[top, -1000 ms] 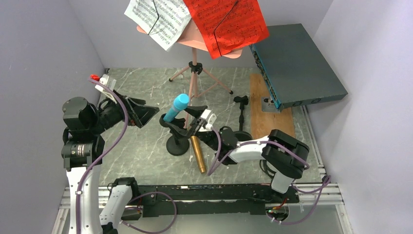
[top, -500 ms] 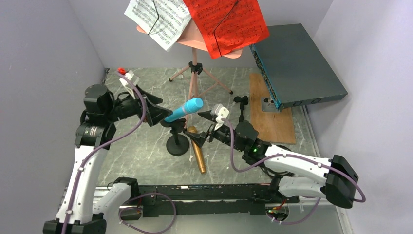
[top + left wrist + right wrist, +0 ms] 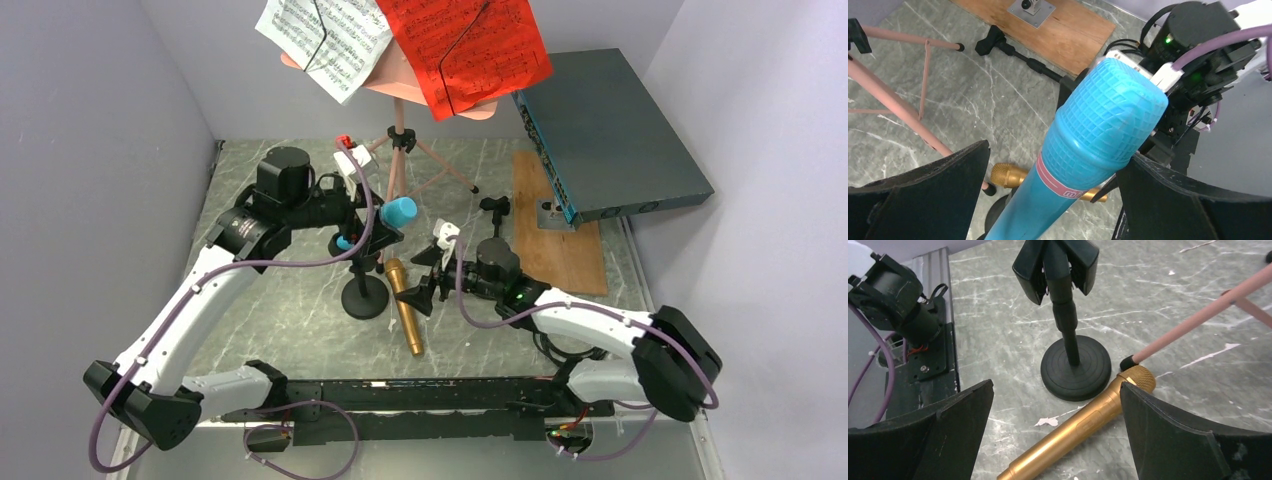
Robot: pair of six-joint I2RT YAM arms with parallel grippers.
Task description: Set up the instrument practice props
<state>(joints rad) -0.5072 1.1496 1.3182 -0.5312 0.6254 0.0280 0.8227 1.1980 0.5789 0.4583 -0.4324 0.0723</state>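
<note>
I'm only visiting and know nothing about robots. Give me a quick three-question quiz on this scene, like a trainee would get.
1. True or false: the gold microphone stands upright in a holder.
2. How does the left end effector relate to the blue microphone? A: open, one finger either side of it. B: clamped shut on it. C: nowhere near it.
3. Fill in: the right end effector is ____ (open or shut).
Key: 1 false, it lies flat on the table; 2 A; 3 open.
</note>
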